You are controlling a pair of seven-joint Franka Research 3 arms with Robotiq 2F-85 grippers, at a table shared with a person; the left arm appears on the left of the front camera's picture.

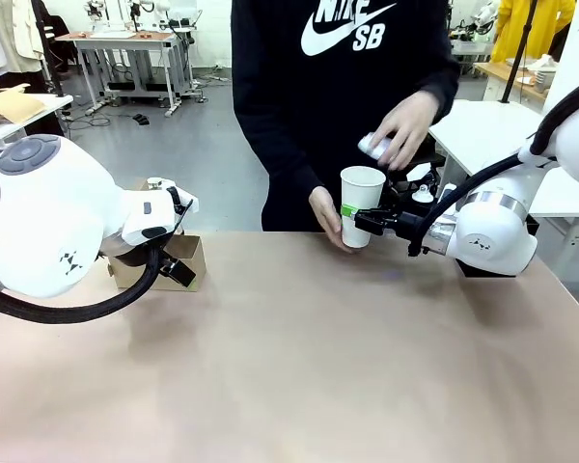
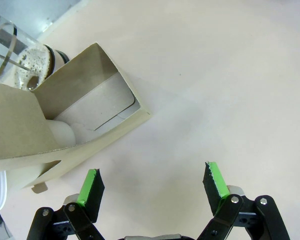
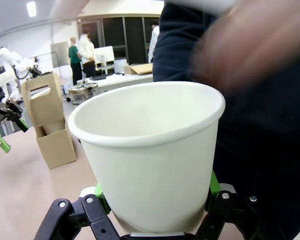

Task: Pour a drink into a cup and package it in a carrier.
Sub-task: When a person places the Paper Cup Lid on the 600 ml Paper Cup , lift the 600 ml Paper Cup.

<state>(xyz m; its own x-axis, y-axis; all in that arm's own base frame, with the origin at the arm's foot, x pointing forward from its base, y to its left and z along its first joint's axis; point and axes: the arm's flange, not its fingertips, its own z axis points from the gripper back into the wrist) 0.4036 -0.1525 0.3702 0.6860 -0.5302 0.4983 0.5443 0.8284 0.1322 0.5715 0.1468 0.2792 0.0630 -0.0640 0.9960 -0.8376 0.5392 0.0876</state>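
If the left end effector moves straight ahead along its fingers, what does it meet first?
Probably the bare beige tabletop: the open left end effector points at it, with the brown cardboard carrier off to one side.

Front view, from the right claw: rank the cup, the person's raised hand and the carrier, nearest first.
1. Cup: gripped in the right claw.
2. Raised hand: just above the cup.
3. Carrier: far across, at the table's left.
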